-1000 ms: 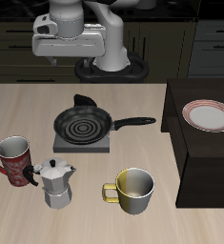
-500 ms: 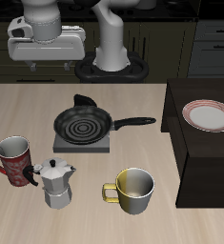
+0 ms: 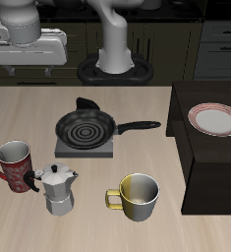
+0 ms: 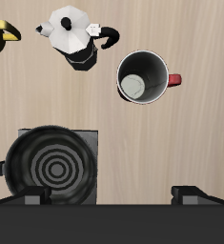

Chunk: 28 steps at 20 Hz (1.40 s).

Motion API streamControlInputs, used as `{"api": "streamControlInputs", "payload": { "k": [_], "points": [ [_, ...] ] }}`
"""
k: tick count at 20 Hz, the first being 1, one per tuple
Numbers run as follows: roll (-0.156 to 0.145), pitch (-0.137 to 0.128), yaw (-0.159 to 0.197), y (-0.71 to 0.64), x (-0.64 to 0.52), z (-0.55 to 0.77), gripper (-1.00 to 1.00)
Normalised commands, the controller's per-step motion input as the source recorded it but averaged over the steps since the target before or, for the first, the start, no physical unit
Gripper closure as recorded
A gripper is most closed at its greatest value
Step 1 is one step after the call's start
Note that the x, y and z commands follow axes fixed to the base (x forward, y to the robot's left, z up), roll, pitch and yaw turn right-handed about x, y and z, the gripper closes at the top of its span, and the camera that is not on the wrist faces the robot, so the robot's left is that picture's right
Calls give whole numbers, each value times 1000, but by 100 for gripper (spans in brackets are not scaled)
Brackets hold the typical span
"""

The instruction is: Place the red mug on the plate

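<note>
A: What stands closest to the table's front edge?

B: A silver metal moka pot [image 3: 56, 189] with a black handle, and beside it a large yellow-and-white ceramic mug [image 3: 137, 197]. Both are upright on the pale wooden table [image 3: 97, 231].

A: And the red mug?

B: The red ceramic mug with the white ornamental pattern [image 3: 13, 164] stands upright just beside the moka pot, slightly farther back and near the table's side edge. From above, the wrist view shows its dark inside and red handle [image 4: 145, 77].

A: Farther back?

B: A black frying pan with a spiral base [image 3: 86, 128] sits on a grey square stand [image 3: 84, 150] in the middle of the table. Well apart from the mug, across the table, the round white plate with the reddish-pink rim [image 3: 217, 119] lies on a dark raised block [image 3: 211, 167].

A: The gripper?

B: The white gripper [image 3: 26, 65] hangs high above the back of the table, over the mug's side. Its dark fingertips [image 4: 35, 194] stand wide apart, with nothing between them.
</note>
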Motion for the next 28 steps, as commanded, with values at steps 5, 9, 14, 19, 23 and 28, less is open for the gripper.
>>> {"api": "streamControlInputs", "payload": {
  "k": [5,9,14,19,23,28],
  "points": [
    [-5,5,-30,-358,152,-32,-100],
    [-31,-10,-5,-487,147,0,-100],
    [-38,-17,-23,-491,152,36,-100],
    [-37,8,-23,-397,206,-35,-100],
    [62,-5,7,3,67,-10,-100],
    [7,-9,-19,55,82,18,-100]
  ]
}}
